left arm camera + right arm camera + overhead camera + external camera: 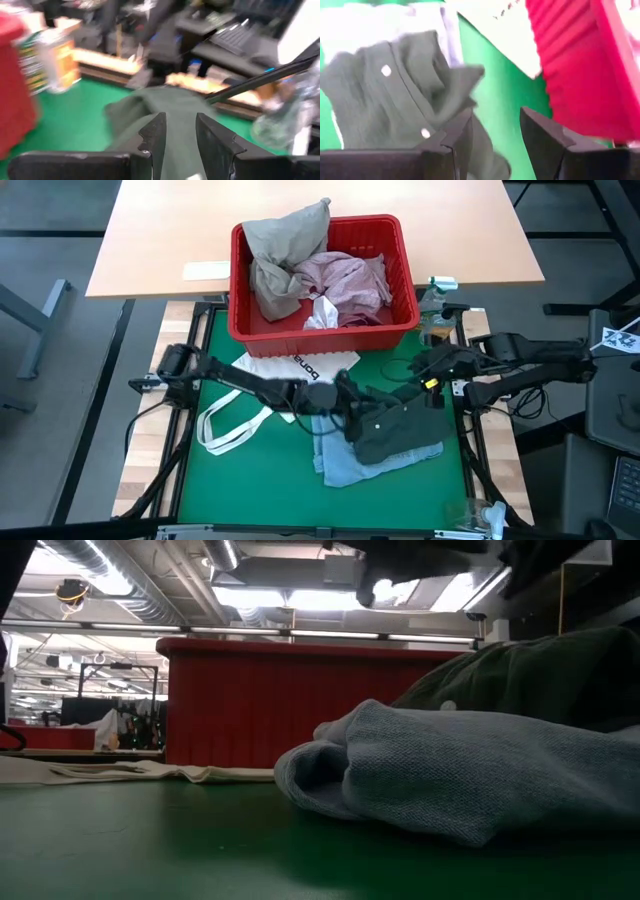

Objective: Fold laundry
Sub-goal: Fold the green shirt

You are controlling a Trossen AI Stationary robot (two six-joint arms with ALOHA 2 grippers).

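Here we see the dark grey-green shirt (398,432) heaped on the light blue cloth (345,463), right of centre on the green mat (250,480), its long axis running left to right. Open mat lies before and left of the pile; the red basket (322,330) closes the far edge, holding beige (280,250), pink (345,280) and white (322,313) pieces. A white tote bag (262,385) lies just beside the left arm. The left gripper (352,408) sits at the shirt's left edge, fingers (156,137) narrowly parted over the cloth; we cannot tell if it grips. The right gripper (432,375) hovers near the far right corner, jaws apart, nothing between. The low view cuts off the shirt.
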